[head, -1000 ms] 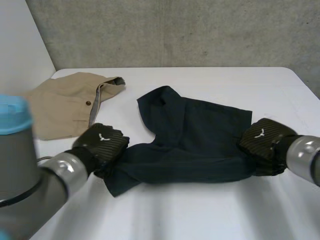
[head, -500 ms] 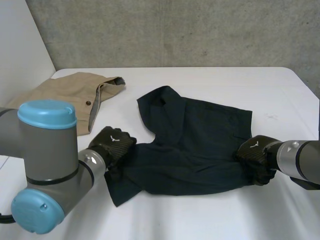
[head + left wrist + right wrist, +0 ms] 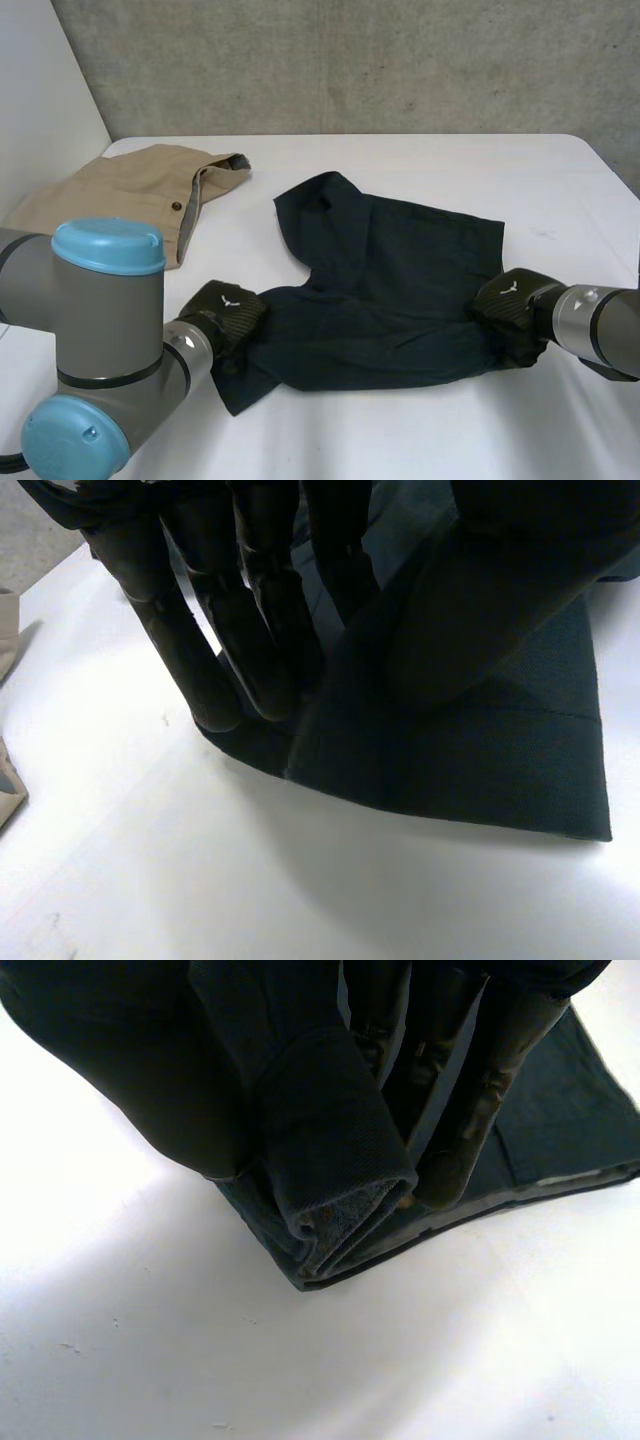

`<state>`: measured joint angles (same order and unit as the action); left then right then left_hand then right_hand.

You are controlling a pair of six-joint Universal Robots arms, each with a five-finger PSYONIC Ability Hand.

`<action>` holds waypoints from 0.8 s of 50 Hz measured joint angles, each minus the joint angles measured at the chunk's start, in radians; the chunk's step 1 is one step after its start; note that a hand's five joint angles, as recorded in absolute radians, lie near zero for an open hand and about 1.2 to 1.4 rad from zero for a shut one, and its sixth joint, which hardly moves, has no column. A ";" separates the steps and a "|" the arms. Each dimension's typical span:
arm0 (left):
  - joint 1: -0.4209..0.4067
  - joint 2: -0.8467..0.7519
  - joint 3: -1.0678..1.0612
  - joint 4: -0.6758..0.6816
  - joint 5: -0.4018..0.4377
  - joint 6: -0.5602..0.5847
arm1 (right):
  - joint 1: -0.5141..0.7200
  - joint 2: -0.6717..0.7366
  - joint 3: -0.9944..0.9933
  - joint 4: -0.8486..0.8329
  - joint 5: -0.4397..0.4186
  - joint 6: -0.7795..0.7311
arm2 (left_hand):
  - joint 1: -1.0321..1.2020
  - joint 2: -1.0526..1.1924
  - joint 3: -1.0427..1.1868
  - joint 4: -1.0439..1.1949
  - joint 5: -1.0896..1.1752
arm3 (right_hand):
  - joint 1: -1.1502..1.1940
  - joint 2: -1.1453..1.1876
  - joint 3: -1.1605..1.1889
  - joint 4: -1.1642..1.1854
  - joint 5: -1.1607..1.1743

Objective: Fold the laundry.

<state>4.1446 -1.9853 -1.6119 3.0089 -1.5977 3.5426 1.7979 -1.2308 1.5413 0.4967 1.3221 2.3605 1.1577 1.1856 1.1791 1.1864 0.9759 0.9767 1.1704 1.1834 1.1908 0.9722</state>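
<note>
Soft, even light falls from above. The white surface (image 3: 400, 160) reads bright in the head view without hard glare, and the concrete wall (image 3: 350, 60) behind stays a duller grey. The dark garment (image 3: 400, 270) swallows the light: its folds barely show, and a thin shade runs under its near edge. In the wrist views the surface glows almost blank white — the left hand (image 3: 250, 630) and right hand (image 3: 480, 1080) nearly merge with the cloth.

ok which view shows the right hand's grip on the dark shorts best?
Right wrist view: the right hand pinches a folded edge of the dark shorts between thumb and fingers. Head view shows the hand's back at the shorts' right edge; left wrist view shows the shorts' other end.
</note>
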 measured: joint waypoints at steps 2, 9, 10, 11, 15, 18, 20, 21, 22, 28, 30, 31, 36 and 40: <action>-0.002 0.016 -0.001 -0.001 -0.004 0.000 | 0.000 -0.025 0.004 0.005 0.002 -0.006 | 0.000 0.008 0.008 0.009 0.000 | 0.000 0.000 0.000 0.000 0.000; -0.023 0.203 -0.008 -0.016 -0.009 0.002 | -0.003 -0.185 -0.016 0.066 0.007 -0.068 | 0.000 0.009 0.009 0.010 0.000 | 0.000 0.000 0.000 0.000 0.000; -0.027 0.256 -0.007 -0.022 -0.009 0.004 | -0.004 -0.223 -0.032 0.084 0.007 -0.085 | 0.000 0.009 0.010 0.010 0.000 | 0.000 0.000 0.000 0.000 0.000; -0.030 0.302 -0.004 -0.026 -0.008 0.007 | -0.006 -0.252 -0.049 0.096 0.007 -0.096 | 0.000 0.010 0.010 0.010 0.000 | 0.000 0.000 0.000 0.000 0.000; -0.033 0.433 0.012 -0.039 -0.006 0.013 | -0.012 -0.331 -0.114 0.126 0.006 -0.118 | 0.000 0.010 0.010 0.010 0.000 | 0.000 0.000 0.000 0.000 0.000; -0.033 0.540 0.040 -0.049 -0.003 0.018 | -0.017 -0.381 -0.189 0.141 0.005 -0.126 | 0.000 0.010 0.010 0.010 0.000 | 0.000 0.000 0.000 0.000 0.008; -0.033 0.577 0.053 -0.052 -0.001 0.019 | -0.019 -0.395 -0.223 0.144 0.005 -0.126 | 0.000 0.011 0.010 0.011 0.000 | 0.000 0.000 0.000 0.000 0.010; -0.033 0.591 0.060 -0.053 0.000 0.019 | -0.019 -0.400 -0.238 0.145 0.005 -0.126 | 0.000 0.011 0.011 0.012 0.000 | 0.000 0.000 0.000 0.000 0.010; -0.032 0.598 0.063 -0.054 0.001 0.020 | -0.019 -0.401 -0.247 0.145 0.006 -0.126 | 0.000 0.011 0.011 0.014 0.000 | 0.000 0.000 0.000 0.000 0.011; -0.032 0.548 0.070 -0.051 0.003 0.019 | -0.013 -0.354 -0.270 0.141 0.006 -0.121 | 0.000 0.011 0.011 0.014 0.000 | 0.000 0.000 0.000 0.000 0.011; -0.032 0.493 0.073 -0.049 0.003 0.020 | -0.010 -0.308 -0.274 0.139 0.007 -0.121 | 0.000 0.011 0.012 0.014 0.000 | 0.000 0.000 0.000 0.000 0.014; -0.032 0.465 0.075 -0.049 0.003 0.020 | -0.008 -0.286 -0.276 0.138 0.009 -0.121 | 0.000 0.012 0.014 0.015 0.000 | 0.000 0.000 0.000 0.000 0.014; -0.027 0.209 0.168 -0.039 -0.001 0.034 | 0.006 -0.104 -0.320 0.105 0.022 -0.118 | 0.000 0.013 0.015 0.015 0.000 | 0.000 0.000 0.000 0.000 0.014; -0.021 0.025 0.279 0.005 -0.005 0.064 | 0.034 0.032 -0.385 0.038 0.063 -0.109 | 0.000 0.013 0.015 0.015 0.000 | 0.000 0.000 0.000 0.000 0.014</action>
<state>4.1239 -1.9601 -1.3328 3.0136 -1.6030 3.6070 1.8318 -1.1986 1.1568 0.5350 1.3851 2.2513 1.1577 1.1987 1.1940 1.2012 0.9759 0.9768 1.1704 1.1834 1.1912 0.9861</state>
